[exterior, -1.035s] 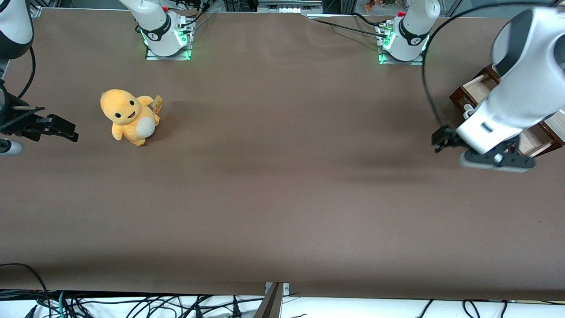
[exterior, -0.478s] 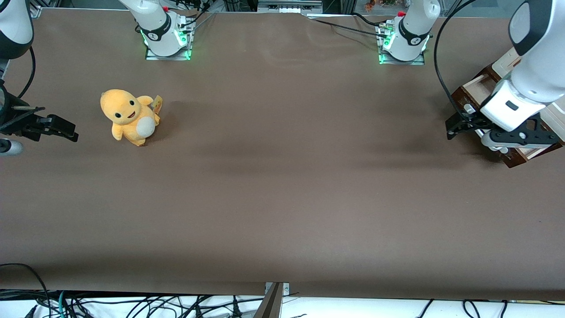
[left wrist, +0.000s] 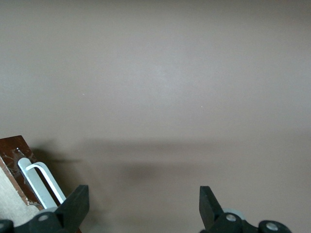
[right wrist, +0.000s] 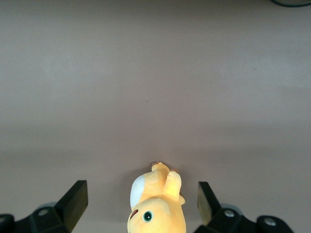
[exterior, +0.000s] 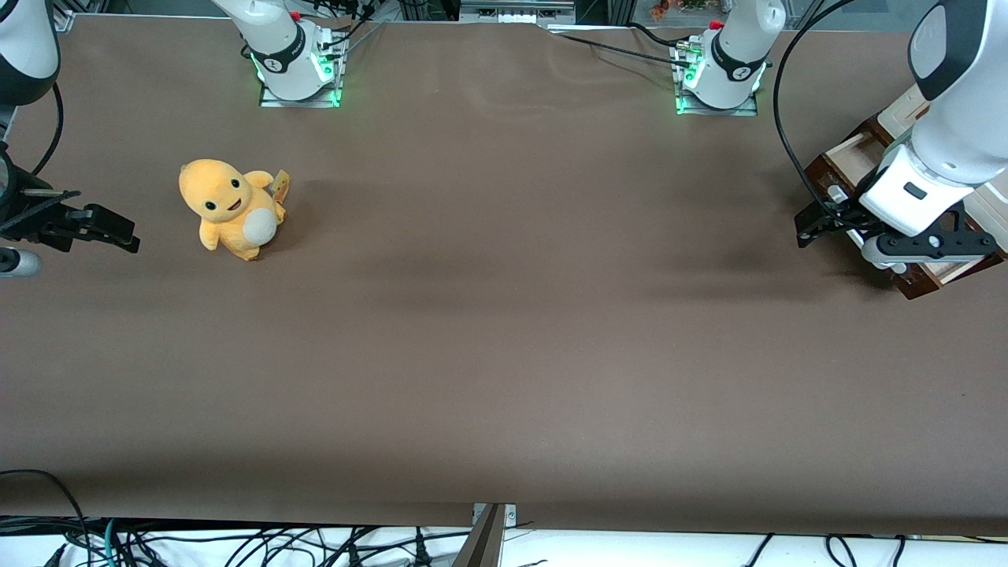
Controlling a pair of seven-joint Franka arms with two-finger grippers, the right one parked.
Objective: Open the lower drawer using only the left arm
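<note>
Clearly the job is at its end or just short of it. Reading the front view from left to right: one orange plush toy [exterior: 231,207] sits alone toward the parked arm's end of the table [exterior: 504,354], then a wide stretch of brown cloth, then the cabinet [exterior: 906,106] at the working arm's end. One lower drawer [exterior: 831,169] shows there, dark brown with a pale inside, and it looks partly drawn out of the cabinet, though the left arm [exterior: 953,118] covers much of it, so how far it has come cannot be told.

One gripper [exterior: 917,248] hangs high over the drawer's front edge. From the wrist camera its fingers [left wrist: 73,206] stand wide apart with nothing between them; the white handle [left wrist: 41,184] lies just beside one finger, not gripped. The drawer front [left wrist: 14,162] shows beside that handle.

As a judgement, little or nothing is left to do, as the drawer already stands open.

Count: one toy, one drawer, one handle, one working gripper.
</note>
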